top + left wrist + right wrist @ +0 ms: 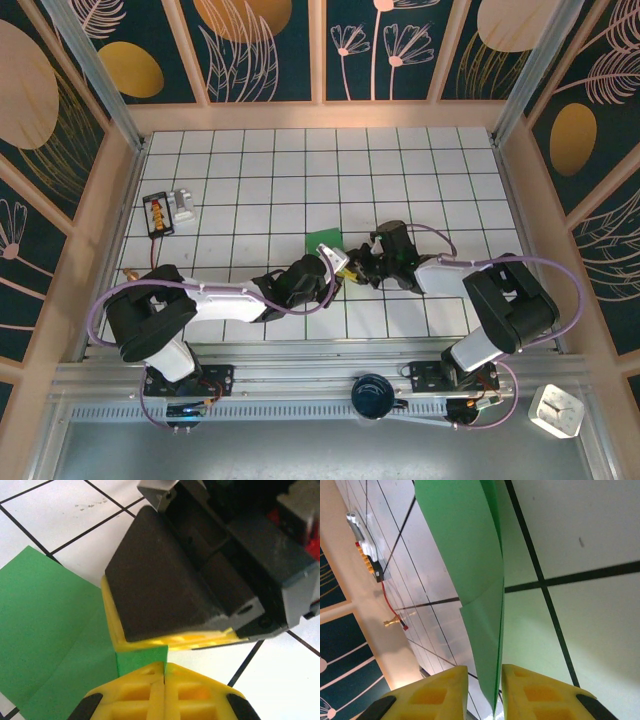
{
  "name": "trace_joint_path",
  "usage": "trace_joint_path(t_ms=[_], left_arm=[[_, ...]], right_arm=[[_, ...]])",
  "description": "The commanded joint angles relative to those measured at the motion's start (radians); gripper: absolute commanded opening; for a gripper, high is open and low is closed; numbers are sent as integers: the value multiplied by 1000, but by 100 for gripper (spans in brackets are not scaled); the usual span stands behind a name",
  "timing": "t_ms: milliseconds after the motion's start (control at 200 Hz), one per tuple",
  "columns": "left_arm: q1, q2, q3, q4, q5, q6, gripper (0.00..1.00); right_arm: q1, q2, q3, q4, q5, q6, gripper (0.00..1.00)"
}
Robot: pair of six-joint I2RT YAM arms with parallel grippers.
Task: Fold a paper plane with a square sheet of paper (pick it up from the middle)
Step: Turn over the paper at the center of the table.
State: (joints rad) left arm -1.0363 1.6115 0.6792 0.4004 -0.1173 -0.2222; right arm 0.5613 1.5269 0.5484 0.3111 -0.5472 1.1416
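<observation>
The green sheet of paper [323, 240] lies mid-table, folded, with a crease and a flap edge across it [50, 625]. My left gripper [337, 262] is shut on a small corner of the paper [142, 660], its yellow fingertips [135, 695] pressed together. My right gripper [360, 266] faces it at close range, and its black and yellow finger [170, 585] rests against the paper. In the right wrist view the folded paper [480, 565] stands on edge between my right gripper's [485, 692] parted yellow fingers [535, 695], with a gap on the left side.
A black and yellow device [159, 214] with a white block [184, 205] sits at the far left of the tiled table [420, 170], a red lead [390, 612] trailing from it. Wooden walls [115, 200] ring the table. A dark cup [374, 395] stands on the front rail.
</observation>
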Motion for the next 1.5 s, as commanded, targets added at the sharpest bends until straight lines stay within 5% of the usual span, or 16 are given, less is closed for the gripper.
trace_joint_path(t_ms=[0, 320, 616, 1106, 1336, 1496], left_arm=[[-5, 10, 22, 13, -12, -8, 0], [-5, 21, 19, 14, 3, 0, 0], [-4, 31, 25, 9, 17, 0, 1], [-2, -48, -2, -36, 35, -37, 36], [150, -200, -105, 12, 205, -221, 45], [241, -118, -20, -17, 326, -371, 41]], right_arm=[[16, -22, -23, 26, 3, 26, 25], [18, -44, -22, 29, 7, 40, 23], [16, -37, -24, 9, 15, 26, 10], [-9, -15, -17, -57, 19, -79, 0], [-42, 12, 40, -158, 12, -341, 0], [-50, 58, 48, -161, -16, -435, 0]])
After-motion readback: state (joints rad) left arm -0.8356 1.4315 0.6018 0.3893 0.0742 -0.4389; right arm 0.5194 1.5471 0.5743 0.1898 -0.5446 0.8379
